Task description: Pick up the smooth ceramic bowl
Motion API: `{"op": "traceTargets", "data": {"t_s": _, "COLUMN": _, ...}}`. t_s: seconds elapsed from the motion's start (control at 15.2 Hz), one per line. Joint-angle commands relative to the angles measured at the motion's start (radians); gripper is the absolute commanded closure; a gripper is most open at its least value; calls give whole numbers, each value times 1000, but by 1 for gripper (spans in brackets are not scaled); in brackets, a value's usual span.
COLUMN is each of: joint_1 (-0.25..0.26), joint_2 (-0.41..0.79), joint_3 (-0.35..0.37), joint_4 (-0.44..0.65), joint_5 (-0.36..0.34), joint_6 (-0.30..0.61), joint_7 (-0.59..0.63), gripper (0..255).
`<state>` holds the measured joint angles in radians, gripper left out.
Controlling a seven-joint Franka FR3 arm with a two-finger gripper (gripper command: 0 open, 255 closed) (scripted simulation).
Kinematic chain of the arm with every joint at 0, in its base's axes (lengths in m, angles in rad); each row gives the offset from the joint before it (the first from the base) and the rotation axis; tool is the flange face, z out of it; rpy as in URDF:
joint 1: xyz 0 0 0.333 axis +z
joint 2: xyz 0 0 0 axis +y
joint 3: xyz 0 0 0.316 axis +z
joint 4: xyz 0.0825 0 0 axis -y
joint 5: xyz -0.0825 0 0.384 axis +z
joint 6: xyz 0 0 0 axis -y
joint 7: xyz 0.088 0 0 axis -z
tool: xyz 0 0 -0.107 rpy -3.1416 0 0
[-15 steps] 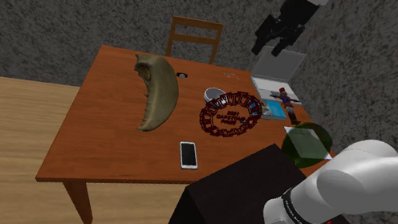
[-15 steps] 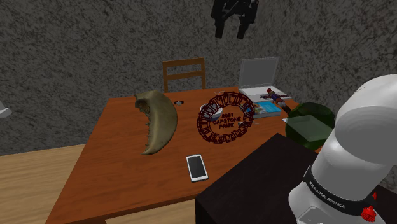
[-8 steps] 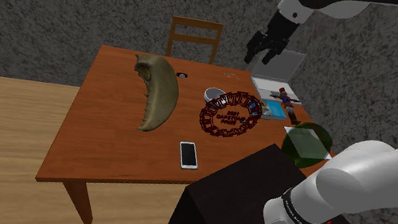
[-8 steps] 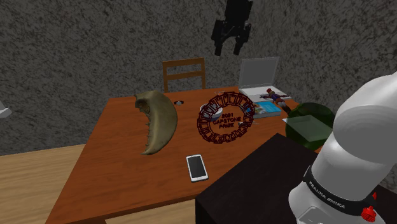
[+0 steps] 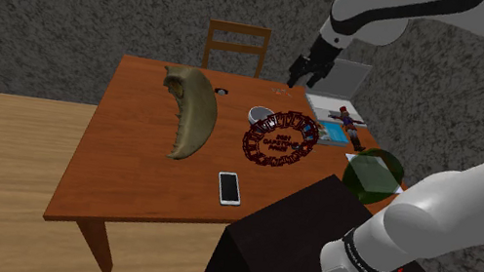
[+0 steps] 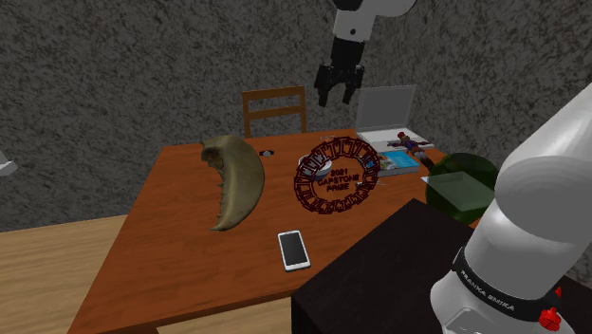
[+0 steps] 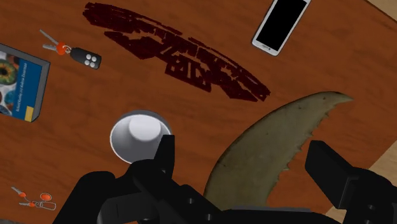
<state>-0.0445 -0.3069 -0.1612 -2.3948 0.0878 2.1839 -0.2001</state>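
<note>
Bowl, small, smooth, white and round (image 7: 139,135), with a hollow, open inside: sat upright on the brown wooden table (image 5: 125,177), toward the far side. Stood just behind the dark red openwork disc with lettering (image 5: 279,138) in the shoulder view, and partly hidden by it in the second exterior view. Showed bare tabletop all round in the wrist view. So stood apart from the disc, from the black key fob with keys (image 7: 86,58) and from the big tan curved claw-shaped piece with a toothed edge (image 7: 280,146).

All-black two-finger gripper (image 7: 240,151): hovered well above the table's far side, pointed down, fingers spread wide and clasping nothing. Probably held high and open to come down on the bowl from above. Looked offset, though: bowl beside one finger, not between the two, with the claw piece under the gap. Likely called for a sideways shift before any lowering.

Open room: widest on the bowl's side toward the fob and the blue-edged book with a colourful cover (image 7: 19,83). Tightest toward the claw piece and the disc, both near enough to catch a spread finger. Sat well in from every table edge, so little risk of a nudge sending it off.
</note>
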Motion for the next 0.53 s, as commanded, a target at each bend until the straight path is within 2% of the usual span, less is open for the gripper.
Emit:
{"op": "traceTargets", "data": {"t_s": 0.0, "joint_1": -2, "joint_2": 74, "joint_3": -22, "joint_4": 17, "joint_5": 14, "joint_6": 54, "joint_7": -39, "gripper": 0}}
{"op": "traceTargets", "data": {"t_s": 0.46, "joint_1": -17, "joint_2": 333, "joint_3": -73, "joint_4": 125, "joint_5": 101, "joint_6": 181, "joint_7": -178, "gripper": 0}}
